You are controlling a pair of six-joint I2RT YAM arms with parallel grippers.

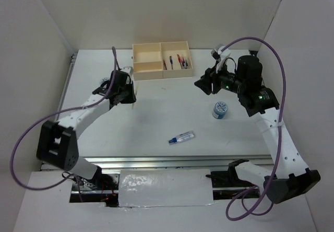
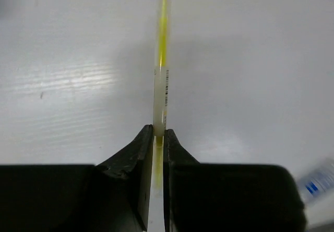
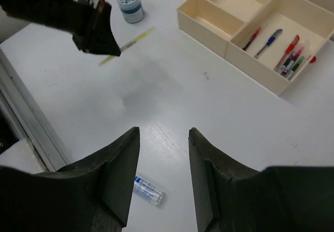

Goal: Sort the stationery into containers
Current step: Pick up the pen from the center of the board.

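My left gripper (image 1: 130,97) (image 2: 158,130) is shut on a thin clear pen with yellow ink (image 2: 162,59), held low over the table in front of the cream-yellow box (image 1: 147,76). The pen also shows in the right wrist view (image 3: 133,41). Several red and blue pens (image 1: 177,61) (image 3: 284,54) lie in the box's large section; the two smaller sections hold nothing. My right gripper (image 1: 201,84) (image 3: 163,132) is open and empty above the table. A clear tube with a blue end (image 1: 181,137) (image 3: 147,190) lies mid-table. One blue-and-white cylinder (image 1: 220,109) stands under my right arm.
A second blue-and-white cylinder (image 3: 130,4) stands behind the left arm, mostly hidden in the top view. White walls close the table at the back and both sides. A metal rail runs along the near edge (image 1: 172,161).
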